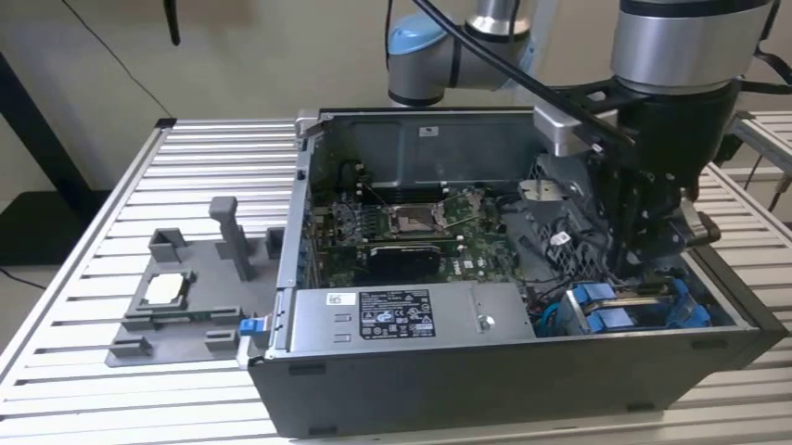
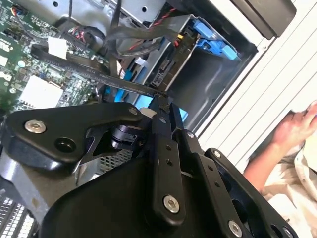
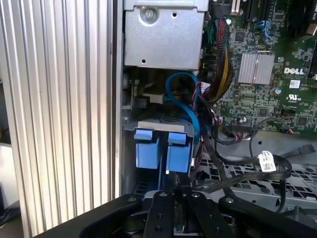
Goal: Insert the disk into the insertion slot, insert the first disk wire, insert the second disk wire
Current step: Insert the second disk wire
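From the exterior view's left I see the grey parts holder (image 1: 180,306) on the slatted table (image 1: 74,278). Next comes the open computer case (image 1: 495,371), with its green motherboard (image 1: 421,227) and, in front of that, the labelled power supply (image 1: 396,315). Further right, in the case's near corner, the disk (image 1: 632,311) appears to sit already in the insertion slot (image 1: 693,311); its blue tabs are showing.

My gripper (image 1: 650,264) hangs directly over that corner, just above the disk. In the second wrist view its fingers (image 2: 161,111) look pinched narrow on a flat dark wire (image 2: 94,74). That wire runs away toward the motherboard side. The disk's connector end (image 2: 163,74) lies just past the fingertips, ahead of them. A person's hand (image 2: 297,126) rests outside the case.
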